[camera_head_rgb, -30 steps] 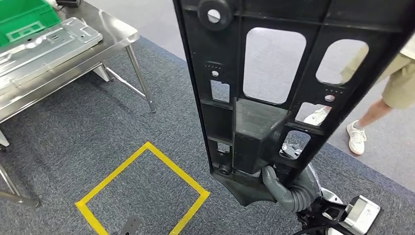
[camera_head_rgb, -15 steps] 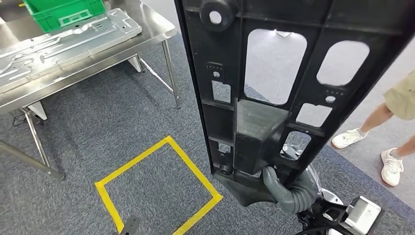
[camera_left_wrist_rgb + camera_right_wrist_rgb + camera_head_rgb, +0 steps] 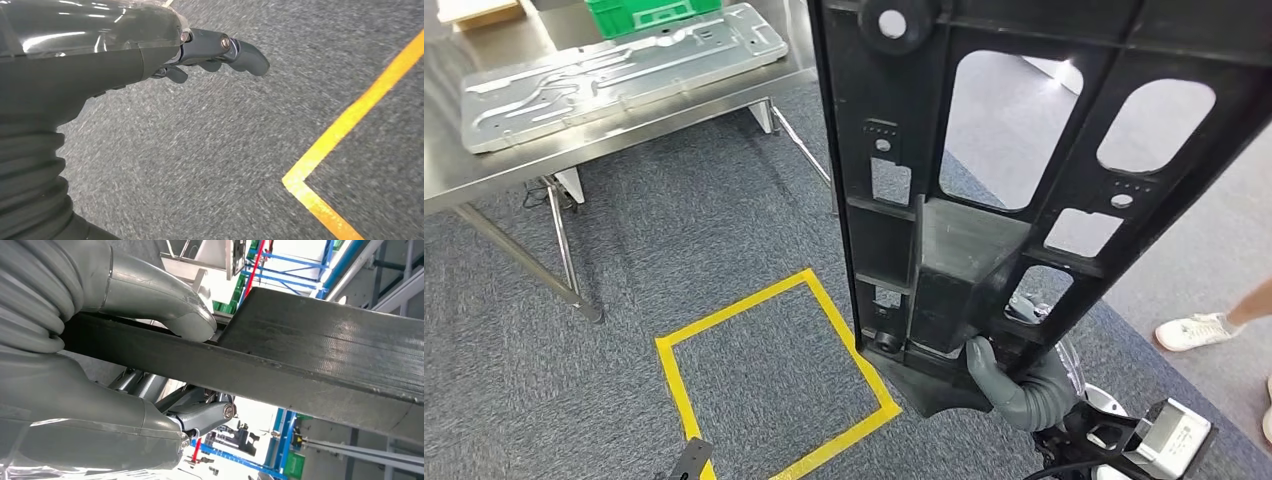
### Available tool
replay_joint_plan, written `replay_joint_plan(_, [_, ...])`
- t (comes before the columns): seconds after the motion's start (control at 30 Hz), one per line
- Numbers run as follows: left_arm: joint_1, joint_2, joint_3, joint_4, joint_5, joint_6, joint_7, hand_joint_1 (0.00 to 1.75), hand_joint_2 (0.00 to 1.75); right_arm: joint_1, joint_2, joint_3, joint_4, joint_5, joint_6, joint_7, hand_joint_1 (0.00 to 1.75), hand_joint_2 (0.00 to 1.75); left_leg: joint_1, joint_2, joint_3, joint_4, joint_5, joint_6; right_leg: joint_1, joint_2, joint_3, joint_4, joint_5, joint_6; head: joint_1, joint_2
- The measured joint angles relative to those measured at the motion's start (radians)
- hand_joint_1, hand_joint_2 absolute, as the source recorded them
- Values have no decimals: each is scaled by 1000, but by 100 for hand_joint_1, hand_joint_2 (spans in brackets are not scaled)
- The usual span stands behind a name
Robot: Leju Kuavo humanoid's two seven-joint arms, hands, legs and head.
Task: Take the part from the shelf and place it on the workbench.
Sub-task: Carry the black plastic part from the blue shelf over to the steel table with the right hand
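While I am carrying the part (image 3: 984, 190) toward the workbench (image 3: 484, 170), the right hand (image 3: 1014, 385) is gripping it at its lower end, down at about five o'clock in the head view; the thumb (image 3: 165, 305) is pressing on one face of the black frame and the darker fingers (image 3: 200, 415) are wrapping under the other, so the hold looks firm; the part is standing nearly upright and blocking much of the view ahead. The left hand (image 3: 215, 50) is hanging over the carpet beside the yellow floor marking (image 3: 340, 135), holding nothing, its fingers loosely curled rather than spread. The workbench is lying at ten o'clock, well apart from the part, already bearing a silver panel (image 3: 614, 70) and a green bin (image 3: 649, 12); a person's shoe (image 3: 1199, 328) is showing at three o'clock. I am judging this as the transport step, placement not yet begun; next I need to close on the bench, then tilt the tall frame flat onto bare steel without striking the panel or a table leg.
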Motion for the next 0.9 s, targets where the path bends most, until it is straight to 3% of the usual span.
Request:
replay_joint_plan(0.03, [0, 0, 0, 0, 0, -1, 2, 0, 175, -2, 0, -2, 2, -2, 0, -2, 175, 175, 2, -11, 2, -5, 3, 5, -2, 2, 3, 2, -4, 6, 0, 0])
replay_joint_plan(0.1, [-1, -1, 0, 0, -2, -1, 4, 0, 175, -5, -2, -6, 4, -4, 1, -6, 175, 175, 9, -32, 9, -16, 9, 16, -6, 42, -12, 45, -36, 14, 0, 0])
replay_joint_plan(0.17, [-5, -1, 0, 0, -4, -2, 5, 0, 175, -4, -4, -9, 8, -5, 2, -7, 175, 175, 11, -53, 11, -18, 12, 22, -9, 95, -71, 163, -95, 17, 0, 0])
replay_joint_plan(0.2, [-6, -1, 0, 0, -6, -2, 5, 0, 175, -3, -5, -11, 10, -6, 2, -7, 175, 175, 11, -65, 10, -17, 12, 23, -9, 105, -106, 227, -118, 19, 0, 0])
replay_joint_plan(0.23, [-5, -1, 0, 0, -7, -2, 6, 0, 175, -2, -6, -12, 12, -6, 2, -7, 175, 175, 11, -78, 10, -16, 11, 23, -9, 109, -132, 268, -124, 19, 0, 0])
replay_joint_plan(0.27, [-4, -1, 0, 0, -7, -2, 6, 0, 175, -1, -7, -13, 13, -6, 2, -7, 175, 175, 11, -92, 10, -14, 10, 22, -9, 111, -142, 273, -109, 19, 0, 0])
replay_joint_plan(0.33, [-4, -2, 0, 0, -8, -3, 7, 0, 175, -1, -7, -14, 14, -6, 2, -6, 175, 175, 12, -120, 10, -6, 7, 18, -12, 124, -107, 175, -33, 17, 0, 0])
replay_joint_plan(0.37, [-4, -2, 0, 0, -8, -3, 7, 0, 175, -2, -7, -15, 15, -6, 2, -6, 175, 175, 12, -133, 9, -2, 4, 15, -14, 149, -79, 110, -2, 16, 0, 0])
replay_joint_plan(0.4, [-4, -2, 0, 0, -9, -3, 7, 0, 175, -1, -8, -16, 15, -6, 3, -6, 175, 175, 12, -145, 5, 3, 2, 11, -17, 171, -59, 59, 18, 15, 0, 0])
replay_joint_plan(0.47, [-4, -2, 0, 0, -9, -3, 7, 0, 175, -1, -8, -18, 15, -6, 3, -6, 175, 175, 13, -164, -4, 7, 2, 0, -17, 196, -47, 22, 22, 11, 0, 0])
replay_joint_plan(0.53, [-1, -2, 0, 0, -10, -4, 9, 0, 175, -3, -9, -18, 15, -6, 4, -6, 175, 175, 17, -178, -10, 7, 3, -12, -17, 175, -44, 16, 26, 1, 0, 0])
replay_joint_plan(0.6, [-1, -2, 0, 0, -11, -4, 10, 0, 175, -6, -8, -18, 14, -6, 6, -5, 175, 175, 15, -143, -26, 40, -19, -22, -19, 150, -36, 8, 27, -13, 0, 0])
replay_joint_plan(0.67, [-5, -2, 0, 0, -11, -4, 11, 0, 175, -6, -8, -19, 14, -6, 9, -4, 175, 175, 15, -85, -77, 150, -75, -30, -17, 122, -30, 4, 24, -23, 0, 0])
replay_joint_plan(0.73, [-5, -2, 0, 0, -11, -4, 11, 0, 175, -5, -8, -20, 14, -6, 11, -3, 175, 175, 20, -61, -136, 267, -118, -36, -14, 94, -28, 4, 21, -25, 0, 0])
replay_joint_plan(0.77, [-4, -2, -1, 0, -11, -4, 11, 0, 175, -5, -8, -20, 14, -6, 12, -2, 175, 175, 22, -57, -145, 284, -115, -37, -13, 81, -27, 4, 19, -25, 0, 0])
replay_joint_plan(0.8, [-3, -2, -1, 0, -11, -4, 12, 0, 175, -5, -8, -20, 14, -6, 13, -2, 175, 175, 23, -53, -130, 256, -91, -37, -13, 69, -24, 5, 17, -23, 0, 0])
replay_joint_plan(0.9, [-5, -2, -1, 0, -12, -4, 12, 0, 175, -5, -8, -22, 14, -6, 12, -1, 175, 175, 15, -7, -24, 56, -7, -25, -10, 37, -12, 4, 8, -14, 0, 0])
